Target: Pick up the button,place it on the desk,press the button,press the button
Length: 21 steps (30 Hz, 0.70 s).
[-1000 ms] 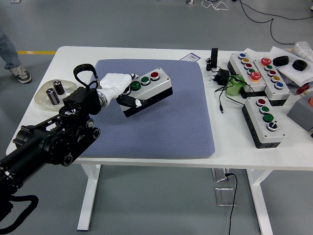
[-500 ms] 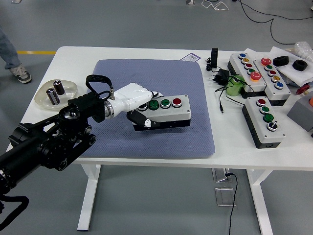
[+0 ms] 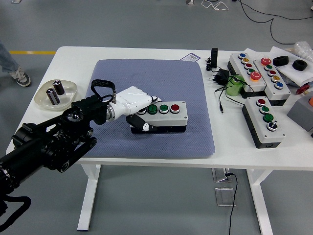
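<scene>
head view, robot hand point(image 3: 133, 100) – gripping button box point(image 3: 160, 116)

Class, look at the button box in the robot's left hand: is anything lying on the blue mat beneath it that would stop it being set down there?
Nothing visible does. The left hand grips the button box at its left end, low over the blue mat. The mat around the box is bare; the other button boxes sit off the mat to the right.

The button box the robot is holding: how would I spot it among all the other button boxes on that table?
Find the blue-grey mat covering the middle of the white table. The button box lies on the mat's near half, gripped at its left end by the robot's white left hand. It alone sits on the mat; the other boxes cluster at the table's right end.
</scene>
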{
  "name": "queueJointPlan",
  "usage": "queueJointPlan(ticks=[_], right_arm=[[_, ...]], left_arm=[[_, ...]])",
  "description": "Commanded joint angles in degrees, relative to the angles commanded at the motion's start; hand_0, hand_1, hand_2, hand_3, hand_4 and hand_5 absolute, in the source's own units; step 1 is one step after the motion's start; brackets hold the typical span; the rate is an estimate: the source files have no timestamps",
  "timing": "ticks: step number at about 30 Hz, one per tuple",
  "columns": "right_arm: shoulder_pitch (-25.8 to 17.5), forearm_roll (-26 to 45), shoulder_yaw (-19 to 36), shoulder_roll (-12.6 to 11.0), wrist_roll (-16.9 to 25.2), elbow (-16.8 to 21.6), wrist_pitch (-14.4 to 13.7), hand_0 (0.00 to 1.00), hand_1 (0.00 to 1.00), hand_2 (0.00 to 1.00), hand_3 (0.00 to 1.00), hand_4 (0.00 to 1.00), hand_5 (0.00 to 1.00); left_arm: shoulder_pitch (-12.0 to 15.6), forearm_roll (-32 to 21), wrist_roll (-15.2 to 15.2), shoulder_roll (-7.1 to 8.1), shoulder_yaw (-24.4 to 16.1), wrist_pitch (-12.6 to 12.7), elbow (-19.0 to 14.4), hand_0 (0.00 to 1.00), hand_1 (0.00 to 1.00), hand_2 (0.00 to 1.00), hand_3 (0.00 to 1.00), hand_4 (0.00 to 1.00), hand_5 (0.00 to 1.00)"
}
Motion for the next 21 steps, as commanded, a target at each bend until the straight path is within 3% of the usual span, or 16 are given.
queueJointPlan(ticks=[3,4,9,10,15,16,21], right_arm=[[-0.1,0.2,0.0,0.0,0.0,0.0,0.0,0.630,0.549,0.582,0.635,0.221,0.263],[-0.1,0.2,-0.1,0.0,0.0,0.0,0.0,0.629,0.549,0.582,0.636,0.221,0.263],[-0.2,0.3,-0.2,0.0,0.0,0.0,-0.1,0.629,0.549,0.582,0.636,0.221,0.263],[-0.2,0.3,-0.3,0.0,0.0,0.0,-0.1,0.629,0.549,0.582,0.635,0.222,0.263],[-0.2,0.6,-0.5,0.0,0.0,0.0,-0.1,0.629,0.549,0.582,0.635,0.222,0.263],[-0.2,0.6,-0.5,0.0,0.0,0.0,-0.1,0.629,0.549,0.582,0.636,0.221,0.263],[-0.3,0.5,-0.5,0.0,0.0,0.0,-0.1,0.629,0.549,0.582,0.636,0.221,0.263]], left_arm=[[0.4,0.0,0.7,-0.11,-0.1,-0.8,0.0,0.438,0.473,0.520,0.697,0.547,0.002],[0.5,0.0,0.9,-0.14,-0.2,-1.1,0.0,0.634,0.739,0.854,0.805,0.468,0.002],[0.9,-0.2,1.3,-0.24,-0.6,-2.2,0.0,0.634,0.739,0.854,0.805,0.468,0.002],[1.0,-0.3,1.4,-0.25,-0.8,-2.2,-0.1,0.824,0.894,0.984,0.979,0.793,0.002],[1.3,-0.8,1.5,-0.08,-2.0,-1.6,-1.0,0.824,0.894,0.984,0.979,0.793,0.002],[1.4,-0.8,1.5,-0.05,-2.1,-1.5,-1.2,0.910,0.959,0.998,0.998,0.998,0.278],[1.8,-0.9,1.5,0.46,-3.5,-1.6,-2.9,0.910,0.959,0.998,0.998,0.998,0.278]])
